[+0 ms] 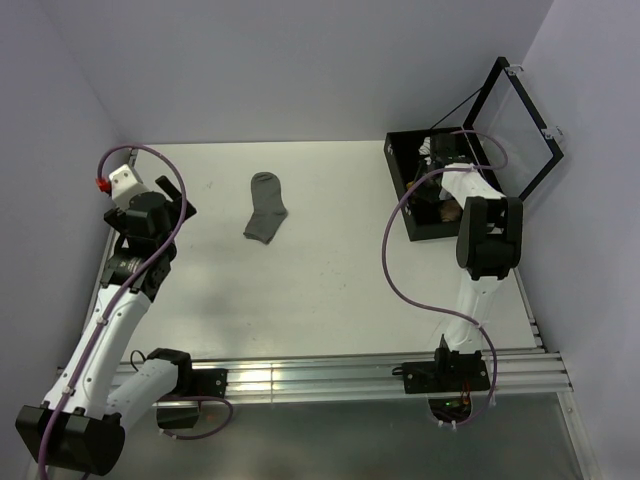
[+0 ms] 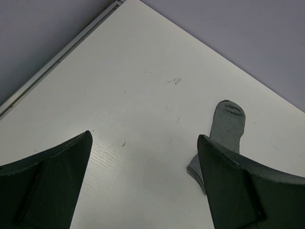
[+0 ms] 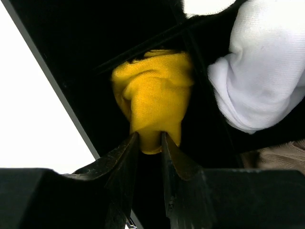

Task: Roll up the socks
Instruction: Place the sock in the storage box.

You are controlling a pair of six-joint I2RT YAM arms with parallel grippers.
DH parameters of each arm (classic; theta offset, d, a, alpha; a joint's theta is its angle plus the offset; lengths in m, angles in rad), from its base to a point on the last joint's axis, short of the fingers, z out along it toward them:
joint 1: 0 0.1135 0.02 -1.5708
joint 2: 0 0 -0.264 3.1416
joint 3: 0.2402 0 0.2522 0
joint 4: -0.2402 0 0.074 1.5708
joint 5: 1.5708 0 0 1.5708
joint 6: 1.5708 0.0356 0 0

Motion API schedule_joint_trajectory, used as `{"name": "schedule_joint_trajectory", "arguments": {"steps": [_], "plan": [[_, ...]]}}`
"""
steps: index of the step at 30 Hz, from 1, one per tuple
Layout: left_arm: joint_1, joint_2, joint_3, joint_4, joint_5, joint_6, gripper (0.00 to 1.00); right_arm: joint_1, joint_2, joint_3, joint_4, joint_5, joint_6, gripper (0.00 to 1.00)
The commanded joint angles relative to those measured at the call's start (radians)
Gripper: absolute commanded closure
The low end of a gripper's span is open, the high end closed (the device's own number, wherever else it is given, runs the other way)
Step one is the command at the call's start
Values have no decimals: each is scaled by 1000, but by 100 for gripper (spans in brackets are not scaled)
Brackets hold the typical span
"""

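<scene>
A flat sock (image 1: pixel 266 208) lies on the table (image 1: pixel 330 290) left of centre, right of the left gripper (image 2: pixel 143 186). In the box (image 1: pixel 399 178) at far right, a bunched sock (image 3: pixel 155 95) sits between the fingertips of the right gripper (image 3: pixel 150 140), another bundle (image 3: pixel 262 71) beside it

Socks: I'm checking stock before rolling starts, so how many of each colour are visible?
Grey sock: 1
Yellow sock: 1
White sock bundles: 2
Tan sock bundle, only partly seen: 1
Total: 5
</scene>
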Motion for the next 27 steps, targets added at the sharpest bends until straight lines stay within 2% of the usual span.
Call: {"name": "schedule_joint_trajectory", "arguments": {"steps": [1,6,13,18,22,27], "plan": [[2,-28,-10,37,19,12,3,10,9,-29,-14,-33,-2,67],[2,-38,-15,49,36,12,3,9,-88,-6,-5,-22,-7,64],[2,-18,-15,58,82,9,2,10,-330,-23,7,42,-8,51],[2,72,25,20,235,-14,3,12,-583,-86,33,47,-34,42],[2,184,83,-28,370,-31,2,10,-821,-217,78,62,-44,37],[0,354,187,-95,505,-56,3,10,-1092,-346,127,42,-8,18]]}}
